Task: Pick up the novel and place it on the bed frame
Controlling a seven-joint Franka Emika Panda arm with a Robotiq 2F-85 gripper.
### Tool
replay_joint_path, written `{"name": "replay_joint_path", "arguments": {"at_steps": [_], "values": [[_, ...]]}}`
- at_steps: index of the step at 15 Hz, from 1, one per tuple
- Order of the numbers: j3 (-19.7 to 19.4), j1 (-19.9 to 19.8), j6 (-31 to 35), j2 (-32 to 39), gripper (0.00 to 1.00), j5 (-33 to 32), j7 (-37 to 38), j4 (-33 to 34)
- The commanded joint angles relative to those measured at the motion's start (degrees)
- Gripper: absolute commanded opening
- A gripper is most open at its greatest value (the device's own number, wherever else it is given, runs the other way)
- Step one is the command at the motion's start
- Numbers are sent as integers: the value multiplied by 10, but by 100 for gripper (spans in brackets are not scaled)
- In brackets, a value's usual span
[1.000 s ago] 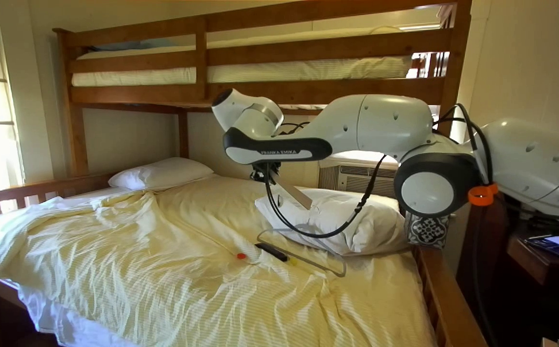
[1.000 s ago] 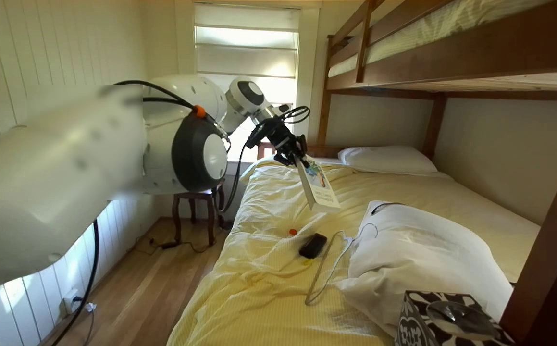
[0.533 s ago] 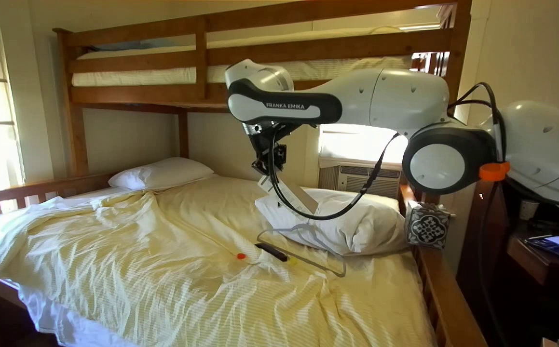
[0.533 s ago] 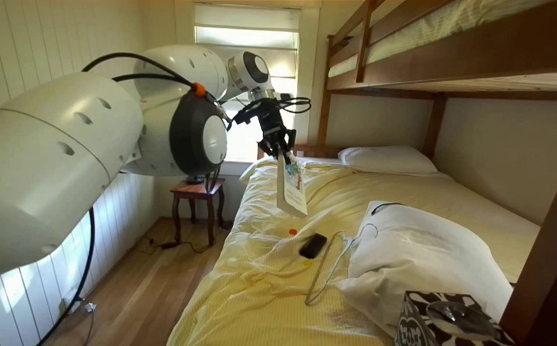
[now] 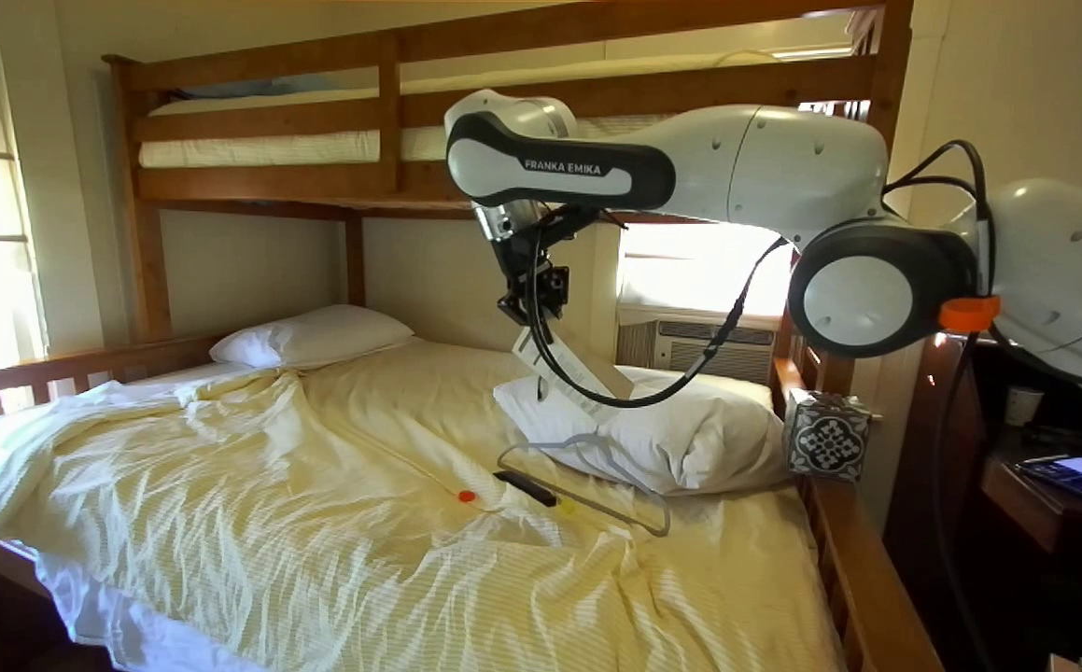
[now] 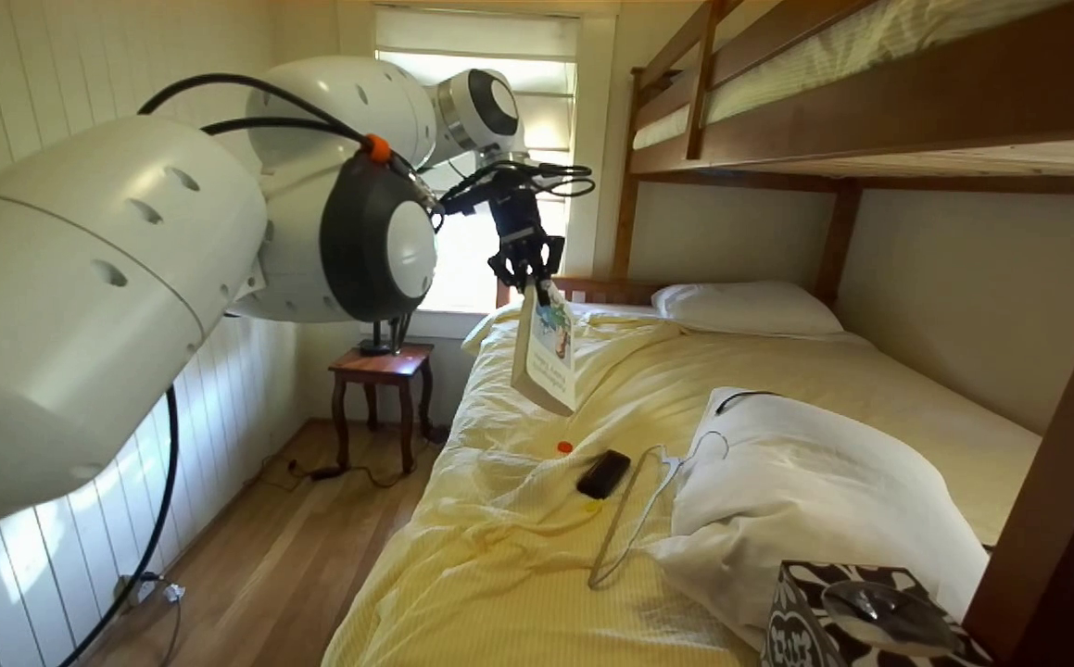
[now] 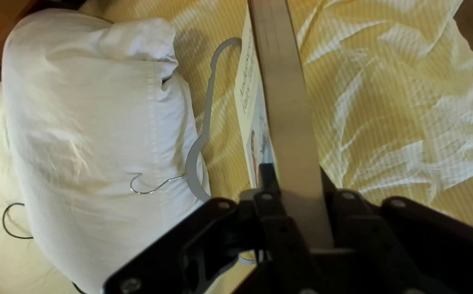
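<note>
The novel (image 6: 550, 345), a pale paperback with a coloured picture on its cover, hangs in the air above the bed. My gripper (image 6: 534, 289) is shut on one end of it, and the rest slants downward. In the wrist view the long page edge of the novel (image 7: 287, 102) runs up between the dark fingers (image 7: 268, 177), which press on both covers. A black cable partly crosses the novel (image 5: 587, 367) in an exterior view. The brown wooden bed frame (image 5: 260, 184) shows in both exterior views; its upper-bunk rails lie behind the arm, apart from the novel.
Below the novel, yellow bedding (image 6: 499, 547) carries a grey hanger (image 7: 195, 155), a dark object (image 6: 604, 474) and a red cap (image 6: 564, 447). A white pillow (image 5: 681, 443) lies near a patterned box (image 5: 825, 437). A small stool (image 6: 381, 363) stands beside the bed.
The arm has risen and my gripper has turned to point more steeply down. The novel, still gripped, has shifted and hangs nearer to upright. Things on the bed have stayed put.
</note>
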Motion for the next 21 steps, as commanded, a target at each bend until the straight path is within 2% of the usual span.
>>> {"name": "replay_joint_path", "arguments": {"at_steps": [1,3,4,7,8,9,13,21], "values": [[-9,1,5,-10,6,-8,-9,-2],[-6,-1,6,-5,6,0,-1,-5],[-6,-2,7,-4,24,0,-1,-6],[-6,-2,6,-3,24,0,-1,-9],[-6,-2,6,-2,6,0,-1,-9],[19,-8,33,-10,6,24,-41,-5],[56,-14,59,-42,6,68,-60,-1],[140,-49,32,-86,6,191,-123,-13]]}}
